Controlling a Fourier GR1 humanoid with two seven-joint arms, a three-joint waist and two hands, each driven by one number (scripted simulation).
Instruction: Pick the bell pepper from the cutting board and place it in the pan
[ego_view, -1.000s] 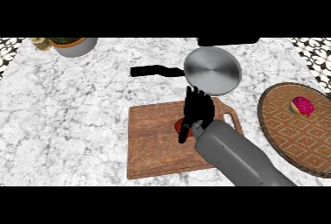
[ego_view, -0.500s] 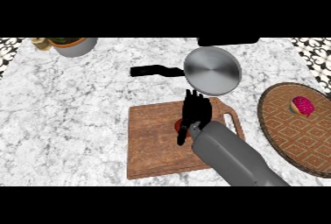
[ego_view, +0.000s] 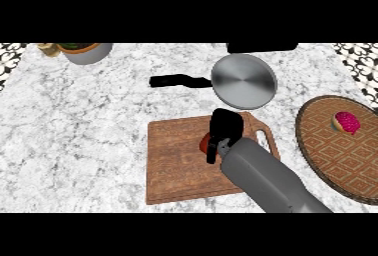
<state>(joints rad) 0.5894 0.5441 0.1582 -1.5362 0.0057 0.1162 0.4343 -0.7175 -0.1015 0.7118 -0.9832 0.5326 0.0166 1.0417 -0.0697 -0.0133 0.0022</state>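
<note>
The right hand (ego_view: 224, 131) curled over the red bell pepper (ego_view: 204, 144) mid cutting board (ego_view: 177, 160); barely gripped, it could slip before the pan (ego_view: 244, 81) at one o'clock

One head view looks steeply down on the counter (ego_view: 88, 130), forearm entering from the lower edge.

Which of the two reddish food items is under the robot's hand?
The red bell pepper on the wooden cutting board, under the right hand. The pink item lies apart on the woven round mat.
</note>
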